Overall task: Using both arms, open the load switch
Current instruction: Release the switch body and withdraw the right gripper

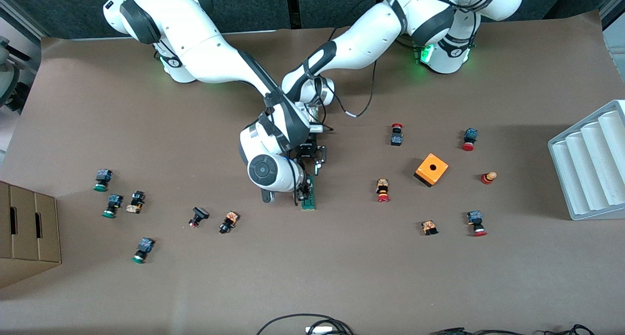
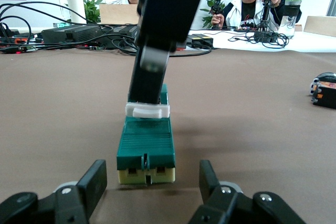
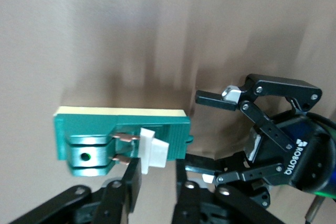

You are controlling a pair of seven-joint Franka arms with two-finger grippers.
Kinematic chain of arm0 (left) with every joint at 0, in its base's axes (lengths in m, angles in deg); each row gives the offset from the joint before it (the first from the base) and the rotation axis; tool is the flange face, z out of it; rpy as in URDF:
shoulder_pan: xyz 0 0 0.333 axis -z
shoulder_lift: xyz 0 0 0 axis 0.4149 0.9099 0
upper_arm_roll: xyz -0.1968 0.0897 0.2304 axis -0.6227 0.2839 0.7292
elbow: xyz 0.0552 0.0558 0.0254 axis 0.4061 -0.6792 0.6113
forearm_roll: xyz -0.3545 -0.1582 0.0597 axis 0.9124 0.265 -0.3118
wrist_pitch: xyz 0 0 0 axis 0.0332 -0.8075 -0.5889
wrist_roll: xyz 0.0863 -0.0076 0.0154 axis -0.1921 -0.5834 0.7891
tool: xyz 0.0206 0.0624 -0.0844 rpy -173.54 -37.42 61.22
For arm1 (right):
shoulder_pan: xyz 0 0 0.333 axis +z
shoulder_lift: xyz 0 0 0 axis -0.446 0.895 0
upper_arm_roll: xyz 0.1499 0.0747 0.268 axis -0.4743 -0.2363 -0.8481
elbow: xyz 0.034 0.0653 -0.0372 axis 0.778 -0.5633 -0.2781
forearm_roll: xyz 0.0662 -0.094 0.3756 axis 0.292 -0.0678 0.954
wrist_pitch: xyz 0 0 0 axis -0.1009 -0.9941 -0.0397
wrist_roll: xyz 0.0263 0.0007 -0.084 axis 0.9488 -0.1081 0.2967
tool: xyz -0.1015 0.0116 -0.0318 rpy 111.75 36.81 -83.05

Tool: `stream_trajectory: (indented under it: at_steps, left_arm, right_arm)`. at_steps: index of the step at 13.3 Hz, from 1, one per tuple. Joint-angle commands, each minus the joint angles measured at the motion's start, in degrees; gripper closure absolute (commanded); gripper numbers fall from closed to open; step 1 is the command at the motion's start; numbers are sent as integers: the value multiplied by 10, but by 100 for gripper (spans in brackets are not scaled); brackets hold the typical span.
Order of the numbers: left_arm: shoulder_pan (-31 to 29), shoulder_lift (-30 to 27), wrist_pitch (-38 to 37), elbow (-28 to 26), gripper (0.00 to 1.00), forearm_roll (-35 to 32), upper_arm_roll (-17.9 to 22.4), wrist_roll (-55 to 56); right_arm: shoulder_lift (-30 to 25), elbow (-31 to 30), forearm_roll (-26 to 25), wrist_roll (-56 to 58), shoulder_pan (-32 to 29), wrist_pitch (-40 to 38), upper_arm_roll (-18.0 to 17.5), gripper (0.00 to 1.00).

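Observation:
The load switch (image 1: 308, 197) lies flat on the brown table about mid-table, a dark green block (image 2: 146, 148) with a cream base. Its white piece (image 3: 153, 149) stands near the end that is nearer the robot bases. My right gripper (image 3: 157, 179) comes down over that white piece, its fingers slightly apart on either side of it, with a sliver of table showing beside one finger. My left gripper (image 2: 152, 182) is low at the switch's end nearer the robot bases, open. Its fingers stand wide of the block without touching it. The right wrist view also shows the left gripper (image 3: 197, 129) open.
Small push-buttons are scattered on both sides, the closest being a black one (image 1: 228, 221) toward the right arm's end and a red-capped one (image 1: 383, 190) toward the left arm's end. An orange cube (image 1: 431, 169), a white ridged rack (image 1: 591, 169) and a cardboard box (image 1: 27, 232) stand farther out.

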Motion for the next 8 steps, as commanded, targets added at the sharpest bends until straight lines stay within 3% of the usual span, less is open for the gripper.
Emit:
stream_trajectory:
  at_steps: [1, 5, 8]
  left_arm:
    - [3, 7, -1, 11, 21, -8, 3, 5]
    - [3, 7, -1, 11, 21, -8, 3, 4]
    - [3, 6, 1, 11, 19, -9, 3, 3]
  right_arm:
    - [-36, 13, -26, 29, -27, -50, -5, 0]
    - [-122, 9, -50, 177, -84, -98, -8, 0]
    - [-189, 5, -91, 335, -152, -156, -31, 0]
